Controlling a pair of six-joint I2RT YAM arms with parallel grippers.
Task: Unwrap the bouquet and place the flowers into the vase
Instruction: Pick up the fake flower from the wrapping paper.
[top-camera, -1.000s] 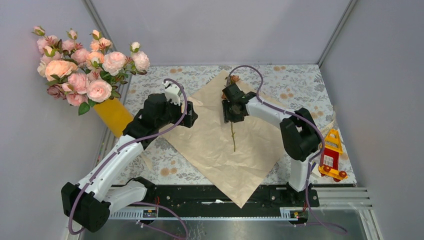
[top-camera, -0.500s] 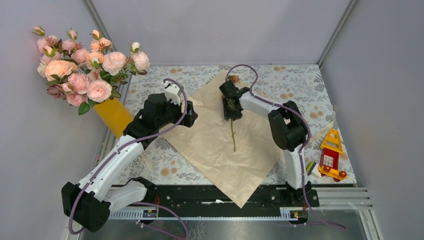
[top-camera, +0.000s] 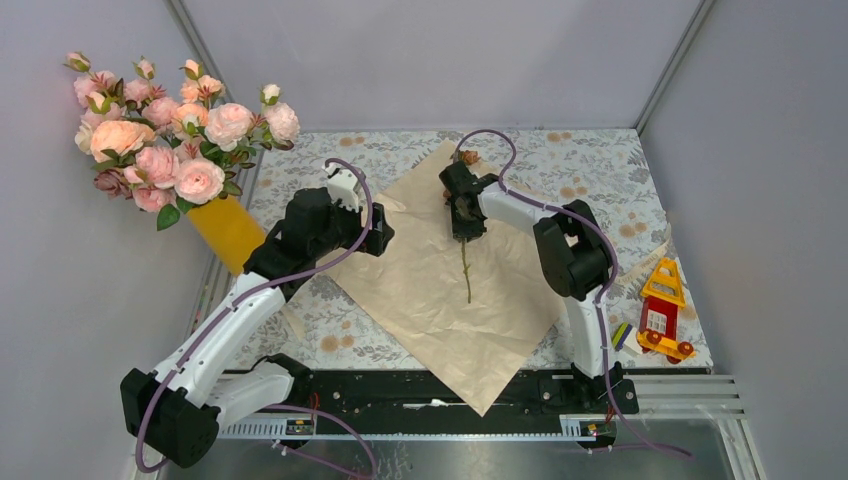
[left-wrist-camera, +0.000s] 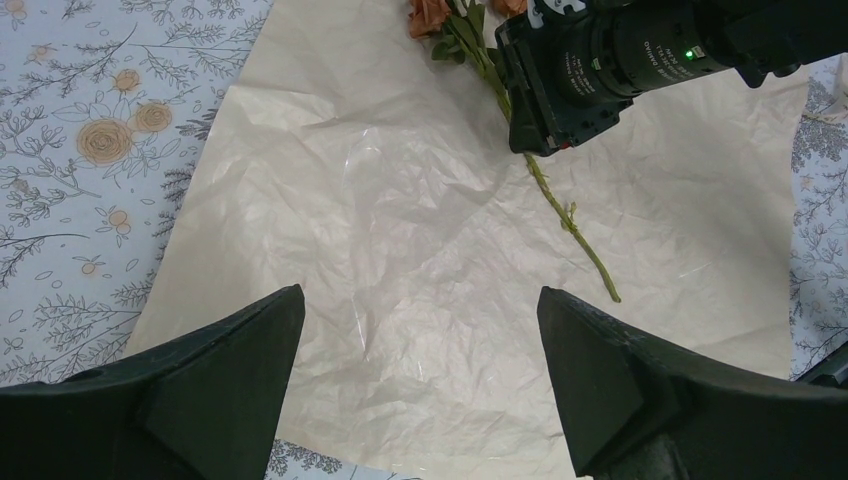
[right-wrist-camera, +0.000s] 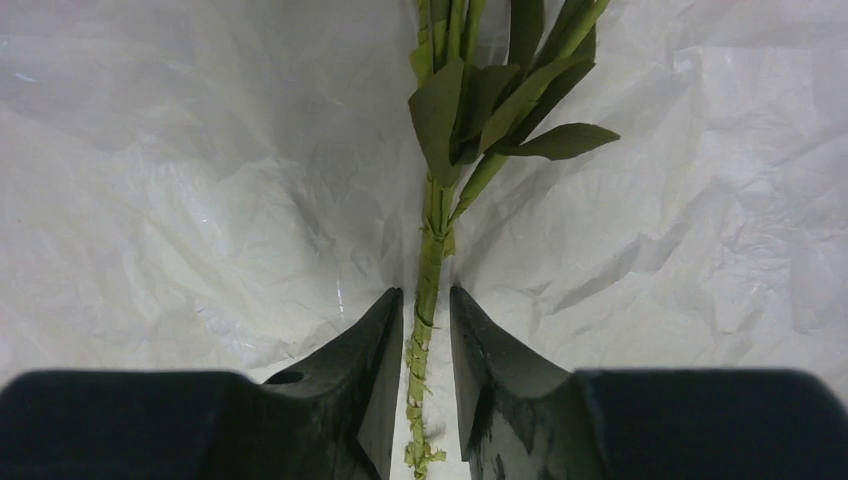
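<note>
While the left gripper (left-wrist-camera: 420, 390) hangs with its 2 black fingers spread wide over the flat sheet of crinkled peach-beige wrapping paper (left-wrist-camera: 380, 250), touching nothing, the right gripper (right-wrist-camera: 425, 310) sits low on that sheet. Its 2 fingers stand narrow, 1 on either side of the thin green stems of the small artificial roses (right-wrist-camera: 430, 240); whether the pads actually press them is unclear. Tall yellow-orange tapered vase (top-camera: 228, 232) stands well apart at far left, holding a big bunch of pale pink and peach roses (top-camera: 160, 130).
</note>
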